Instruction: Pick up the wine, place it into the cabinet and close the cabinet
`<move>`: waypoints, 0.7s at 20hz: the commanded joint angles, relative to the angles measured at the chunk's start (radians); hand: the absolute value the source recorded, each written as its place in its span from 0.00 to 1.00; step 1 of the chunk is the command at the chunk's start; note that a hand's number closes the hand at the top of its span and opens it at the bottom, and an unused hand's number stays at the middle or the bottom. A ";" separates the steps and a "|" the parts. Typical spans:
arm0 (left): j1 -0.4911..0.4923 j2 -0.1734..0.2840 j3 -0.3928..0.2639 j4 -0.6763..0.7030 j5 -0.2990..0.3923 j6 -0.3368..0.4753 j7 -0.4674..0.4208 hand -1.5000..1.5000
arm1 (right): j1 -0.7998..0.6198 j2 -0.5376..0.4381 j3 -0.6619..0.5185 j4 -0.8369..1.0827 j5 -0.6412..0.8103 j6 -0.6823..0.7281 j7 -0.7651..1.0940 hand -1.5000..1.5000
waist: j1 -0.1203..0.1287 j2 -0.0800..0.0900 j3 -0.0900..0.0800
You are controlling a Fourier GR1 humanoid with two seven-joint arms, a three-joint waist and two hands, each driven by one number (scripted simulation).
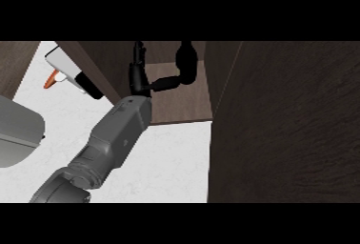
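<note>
Wine: could not be located in the head view, so its place could not be told. Cabinet (pixel 184 102) stood open along the far edge of the worktop (pixel 175 162), its dark wood floor showing. Cabinet door (pixel 288 124) filled the right side, a big dark panel reaching down over the worktop. Left hand (pixel 142 80) was up inside the cabinet opening with fingers (pixel 137 59) straight and thumb (pixel 184 59) spread wide apart, holding nothing visible. Grey forearm (pixel 116 133) ran in from the lower left. Near the worktop's far left corner lay a white and black object (pixel 67 71) with an orange piece (pixel 50 79) beside it. Grey appliance (pixel 15 136) sat at the left edge.
</note>
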 commanded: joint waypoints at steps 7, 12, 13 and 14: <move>0.066 0.003 0.004 0.003 -0.013 -0.100 -0.068 0.00 | 0.007 -0.004 0.014 -0.083 -0.025 -0.020 0.055 0.00 | 0.012 0.001 -0.005; 0.047 0.016 -0.004 0.007 -0.026 -0.159 -0.032 0.00 | -0.006 -0.016 -0.019 -0.040 -0.049 -0.003 0.029 0.00 | 0.021 0.000 -0.004; 0.026 0.000 -0.006 0.004 -0.021 -0.159 -0.009 0.00 | 0.013 0.025 0.059 -0.032 0.035 -0.019 0.009 0.00 | 0.023 -0.003 -0.004; 0.074 0.000 -0.003 0.008 -0.020 -0.172 -0.061 0.00 | 0.019 0.013 0.034 -0.060 -0.001 -0.017 0.018 0.00 | 0.018 -0.001 -0.004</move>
